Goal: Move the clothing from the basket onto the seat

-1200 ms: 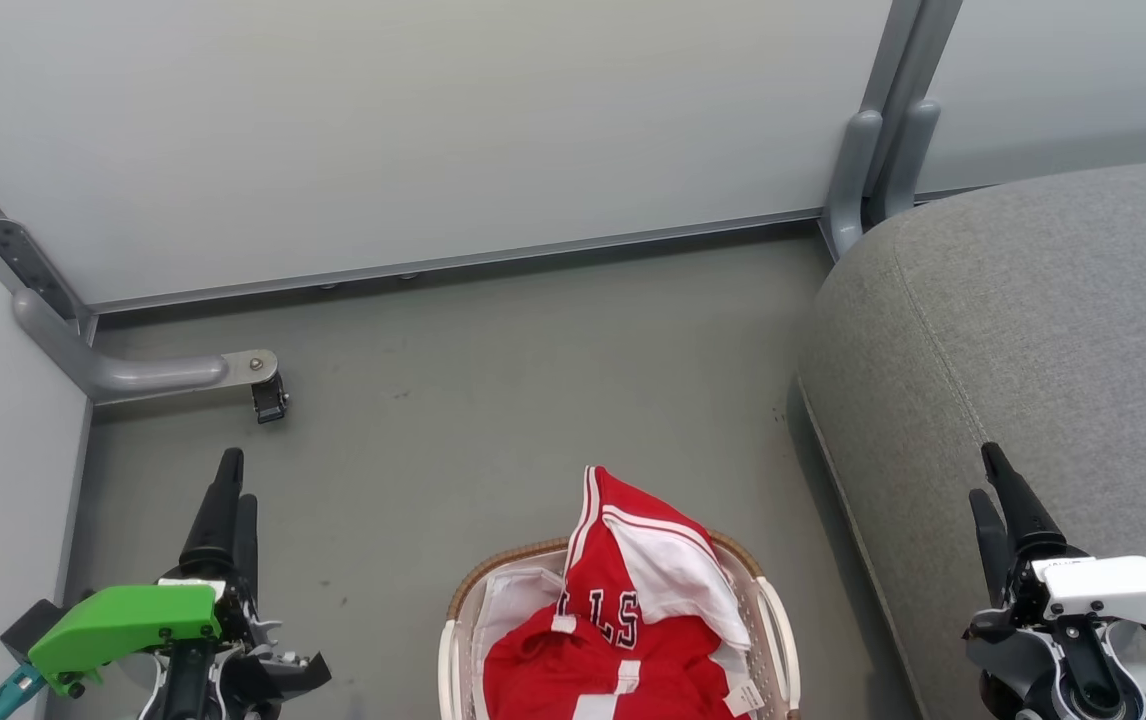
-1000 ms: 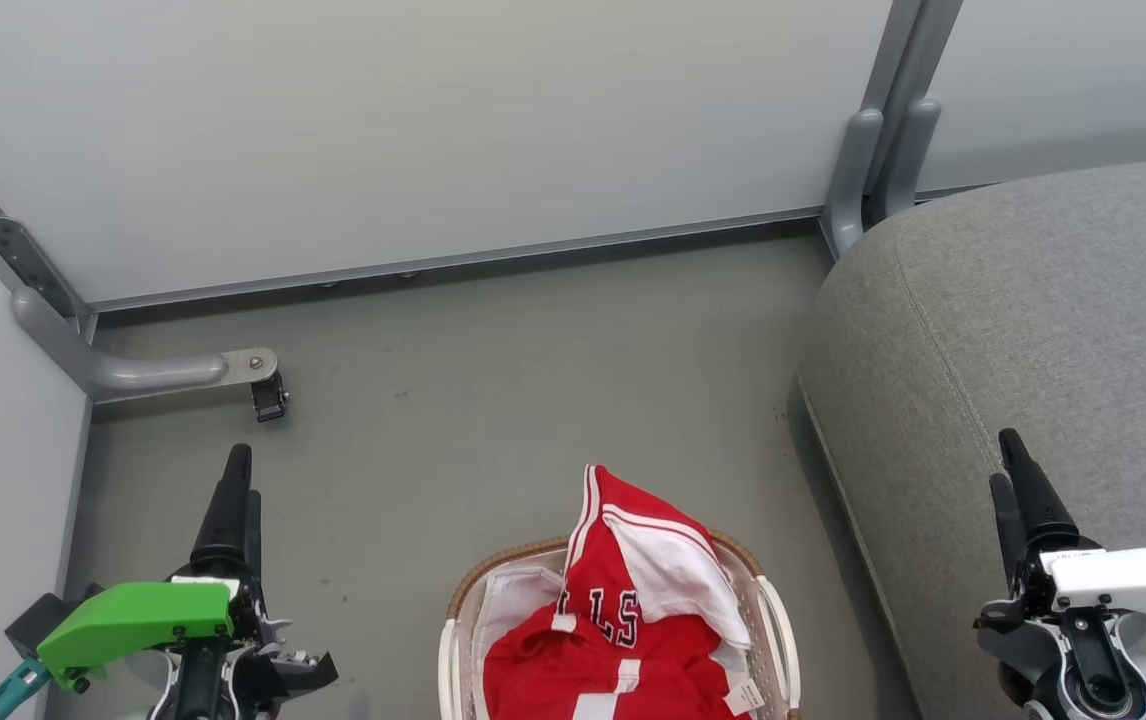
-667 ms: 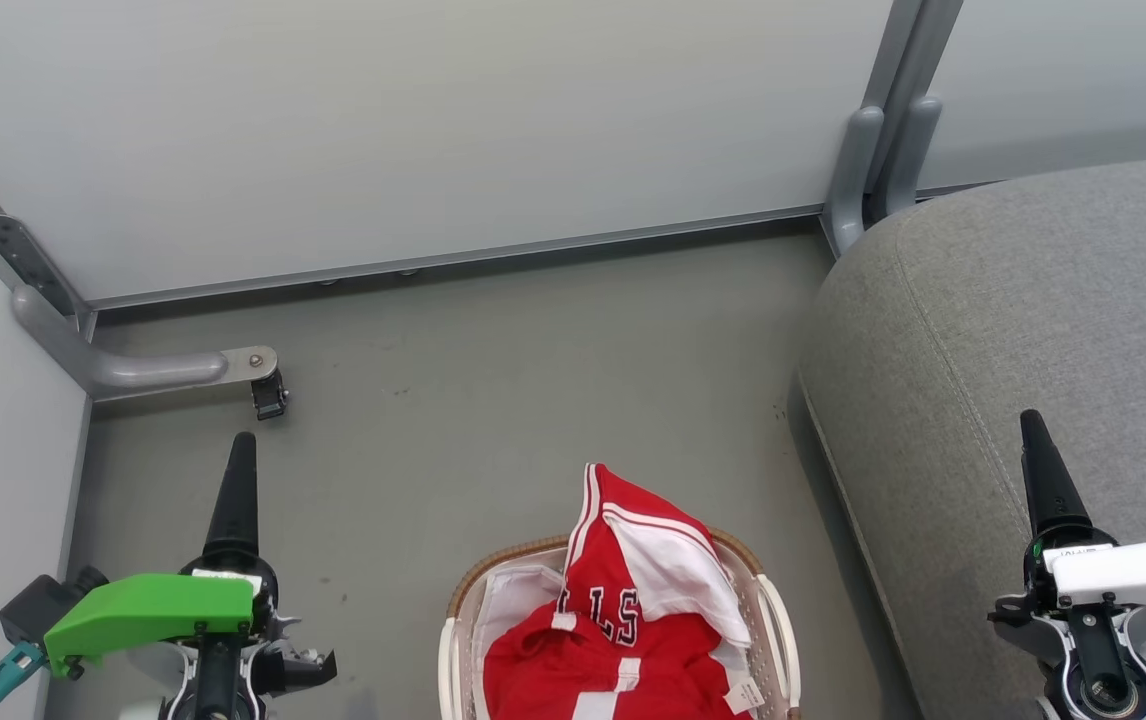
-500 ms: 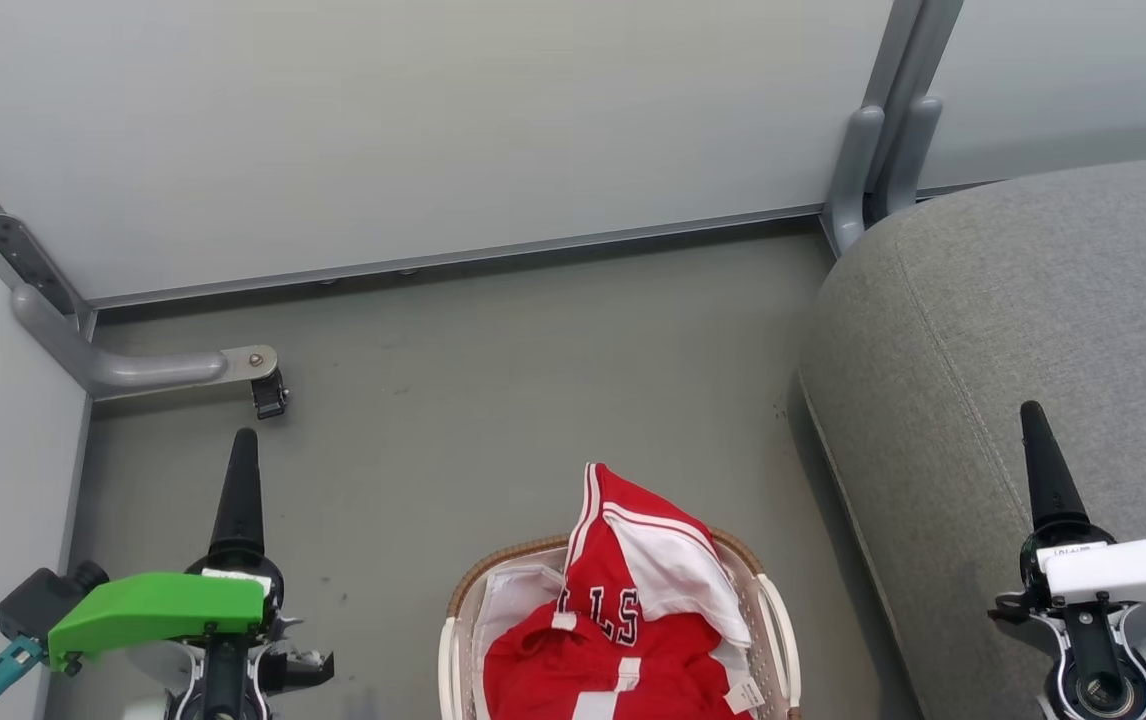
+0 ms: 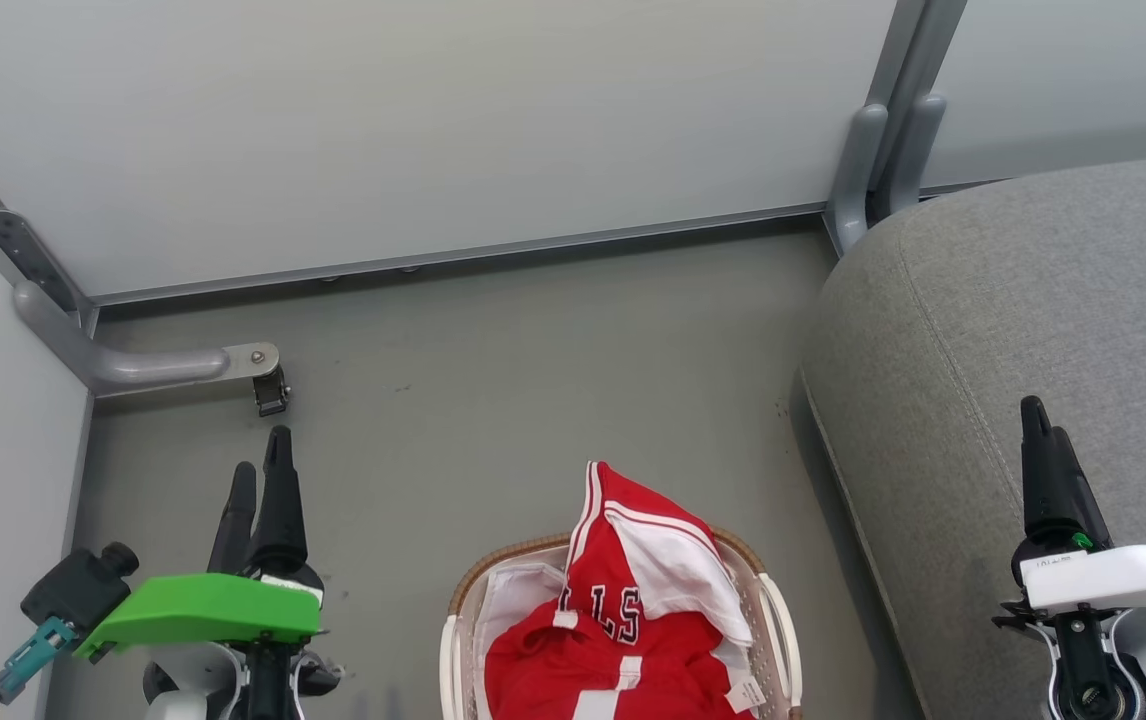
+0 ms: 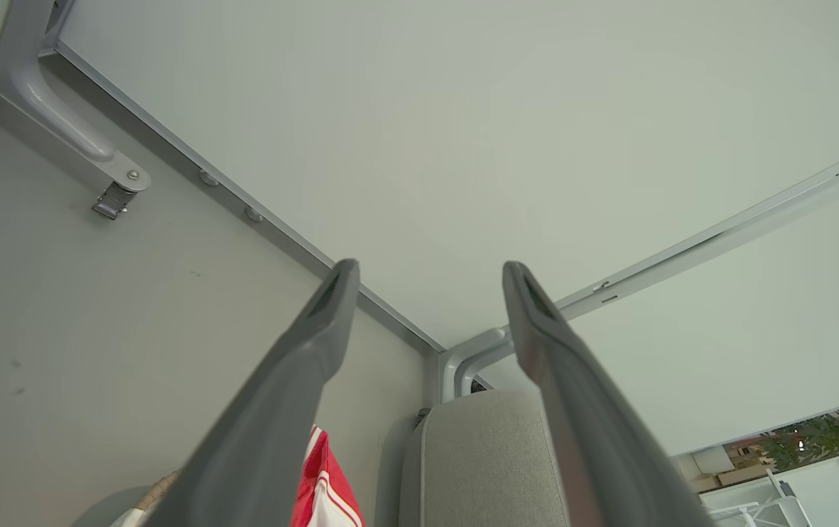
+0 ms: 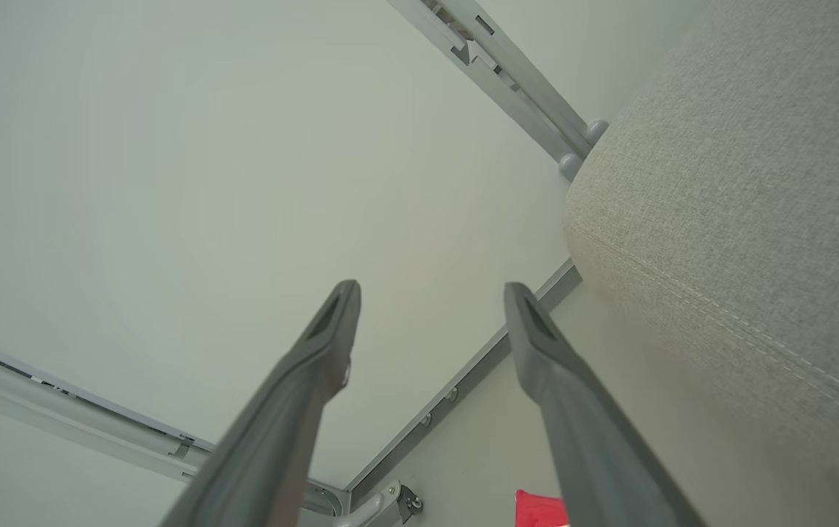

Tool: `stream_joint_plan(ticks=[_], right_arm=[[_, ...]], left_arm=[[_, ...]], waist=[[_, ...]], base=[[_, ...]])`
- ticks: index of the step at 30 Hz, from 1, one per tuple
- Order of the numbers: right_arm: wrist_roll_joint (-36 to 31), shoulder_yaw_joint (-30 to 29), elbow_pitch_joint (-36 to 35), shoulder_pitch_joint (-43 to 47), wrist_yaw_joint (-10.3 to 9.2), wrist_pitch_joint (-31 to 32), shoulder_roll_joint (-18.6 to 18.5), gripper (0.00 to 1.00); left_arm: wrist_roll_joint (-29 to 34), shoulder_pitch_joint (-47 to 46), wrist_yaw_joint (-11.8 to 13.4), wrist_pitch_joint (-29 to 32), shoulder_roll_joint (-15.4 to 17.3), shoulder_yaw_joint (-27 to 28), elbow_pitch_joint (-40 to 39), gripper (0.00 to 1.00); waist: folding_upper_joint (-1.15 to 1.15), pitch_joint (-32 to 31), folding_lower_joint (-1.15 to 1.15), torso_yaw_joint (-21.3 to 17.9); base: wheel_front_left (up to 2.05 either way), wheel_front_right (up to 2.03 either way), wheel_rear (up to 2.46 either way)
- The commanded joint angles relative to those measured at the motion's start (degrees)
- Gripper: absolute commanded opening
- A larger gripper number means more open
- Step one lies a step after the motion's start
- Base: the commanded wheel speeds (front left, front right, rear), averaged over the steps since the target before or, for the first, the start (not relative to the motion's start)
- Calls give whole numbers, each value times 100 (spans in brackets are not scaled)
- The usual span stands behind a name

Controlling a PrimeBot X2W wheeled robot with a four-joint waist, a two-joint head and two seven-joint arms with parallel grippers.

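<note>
Before reaching in, record the layout. Found the basket [image 5: 481,580] on the floor [image 5: 493,400] at near centre, cut off by the near edge of the head view. Found the clothing inside it: a red jersey [image 5: 605,560] with white sleeve and black lettering, heaped above the woven rim, and a red striped piece [image 5: 543,670] lying nearer and lower. Noted a white liner [image 5: 513,600] against the left inside wall. Located the seat [image 5: 993,330] to the right, just beside the basket, with no garment on its visible part. Judged the task not yet begun.

Observed the left gripper [image 5: 262,450] at near left above the floor, well apart from the basket, fingers spread wide with nothing between. Observed the right gripper [image 5: 1046,420] at near right over the seat, fingers likewise wide apart and empty.

Judged the step in hand: approach for a first grasp. Take the jersey first, as topmost. Swing a gripper over the basket, tilt the fingers down and descend on the raised far fold. Pinch a thick bunch of red fabric only, keeping off liner and rim. Lift straight up, well clear of the rim, before carrying right, to avoid tipping or dragging the basket. Watch for the striped piece rising tangled.
</note>
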Motion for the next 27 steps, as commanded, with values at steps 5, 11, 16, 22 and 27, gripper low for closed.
stream_joint_plan(ticks=[5, 11, 16, 22, 27], right_arm=[[-728, -128, -73, 55, 2, -21, 55, 100], [-1315, -233, -34, 118, 2, -23, 143, 100], [-1770, -333, -11, 183, 2, -25, 216, 100], [-2261, -443, -9, 225, 2, -27, 291, 100], [-2630, -525, -6, 243, 2, -29, 358, 100]], left_arm=[[632, 33, 86, -133, 37, -104, -91, 100], [1283, 103, 121, -234, 41, -236, -45, 100], [1675, 143, 147, -318, 43, -314, 10, 100], [2072, 174, 161, -408, 47, -369, 96, 100], [2341, 182, 161, -477, 49, -408, 188, 100]], waist=[[0, -7, 0, -2], [0, -20, 0, -7], [0, -28, 0, -1], [0, -32, 0, 12], [0, -31, 0, 19]], base=[[0, 0, 0], [0, 0, 0], [0, 0, 0], [0, 0, 0], [0, 0, 0]])
